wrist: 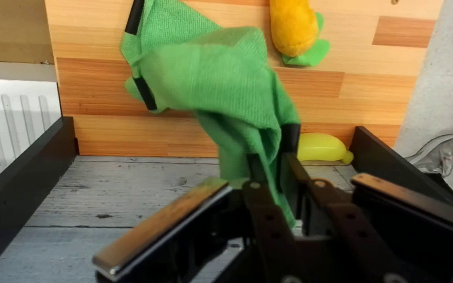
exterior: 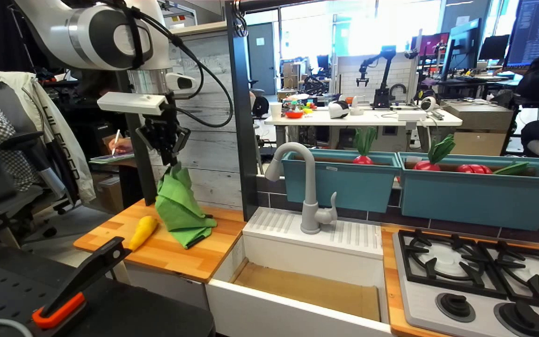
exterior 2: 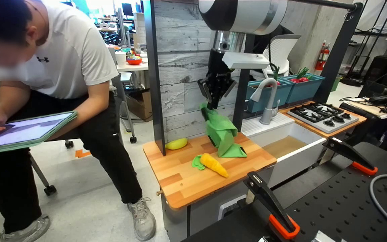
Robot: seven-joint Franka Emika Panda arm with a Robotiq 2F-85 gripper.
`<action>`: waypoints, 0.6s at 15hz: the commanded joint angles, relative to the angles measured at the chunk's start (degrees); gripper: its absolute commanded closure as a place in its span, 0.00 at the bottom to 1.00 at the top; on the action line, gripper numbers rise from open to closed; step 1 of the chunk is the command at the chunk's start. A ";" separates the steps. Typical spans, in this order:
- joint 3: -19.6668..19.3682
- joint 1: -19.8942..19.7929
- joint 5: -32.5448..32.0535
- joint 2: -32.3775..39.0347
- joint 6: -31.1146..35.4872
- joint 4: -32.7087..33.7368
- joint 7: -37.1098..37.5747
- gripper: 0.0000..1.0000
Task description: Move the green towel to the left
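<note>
First, tool [wrist: 272, 169]: drawn narrow, pinching an upper corner of the green towel [exterior: 180, 213].
Towel's place: below the tool, over the worktop [exterior 2: 186, 188]; its lowest folds look to rest there, though contact is hard to be sure of.
Towel's long axis: steep, slanting down from the pinch toward the sink [exterior: 260, 309] and out from the plank wall [exterior 2: 180, 111], so the lower end lies right of the tool in both exterior views.
Loose end: reading left as away from the sink, it would trail behind the tool; a little more height probably comes first.
Yellow carrot [exterior 2: 214, 165]: just beside that loose end, on its left in both exterior views; a low drag could brush or roll it.
Banana [exterior 2: 176, 144]: farther left, by the foot of the plank wall, likely out of harm if the swing keeps wide of the wall.
Worktop's left edge: past both, the likely limit for setting the towel down.
</note>
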 commanded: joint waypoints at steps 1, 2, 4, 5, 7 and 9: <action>1.38 -1.38 0.71 -1.60 -2.11 -0.97 -0.76 0.49; 1.75 -3.14 1.51 4.60 -0.18 3.18 -2.53 0.42; 1.76 -4.32 2.35 5.58 -0.12 3.04 -3.01 0.27; 1.64 -5.10 2.36 6.17 -0.13 2.98 -3.36 0.19; 1.85 -7.18 2.71 6.99 -0.20 2.74 -4.40 0.06; 1.78 -8.96 2.92 7.51 -0.16 2.48 -5.15 0.00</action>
